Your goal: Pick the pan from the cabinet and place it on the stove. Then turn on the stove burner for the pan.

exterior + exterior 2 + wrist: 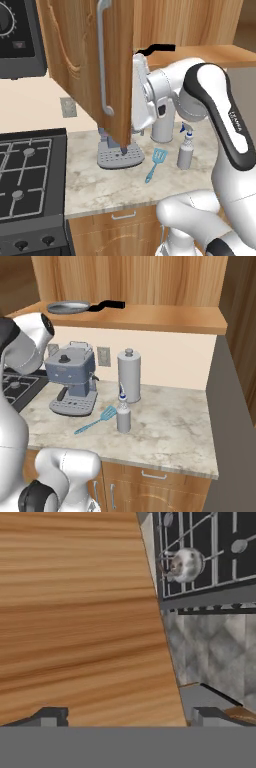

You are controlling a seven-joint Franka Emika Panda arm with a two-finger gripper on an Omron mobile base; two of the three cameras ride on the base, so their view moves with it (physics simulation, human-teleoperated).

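Note:
The pan (69, 307) lies flat on the bottom shelf of the open cabinet (150, 317), its black handle (158, 48) pointing right. The cabinet's door (85, 60) stands swung out, with its silver bar handle (103, 55) facing the left base camera. My white hand (140, 95) hangs just behind the door's free edge, below the shelf and pan. In the hand view my gripper (130, 717) is open, its fingertips (52, 714) wide apart and nothing held; the door's wood face (80, 612) runs close alongside. The stove (25, 170) sits at the lower left, a shiny metal kettle on its grates.
On the marble counter (170, 426) stand a blue-grey coffee machine (72, 378), a steel canister (129, 375) and a spray bottle (123, 415), with a blue spatula (97, 420) lying in front. A black microwave (17, 37) hangs above the stove.

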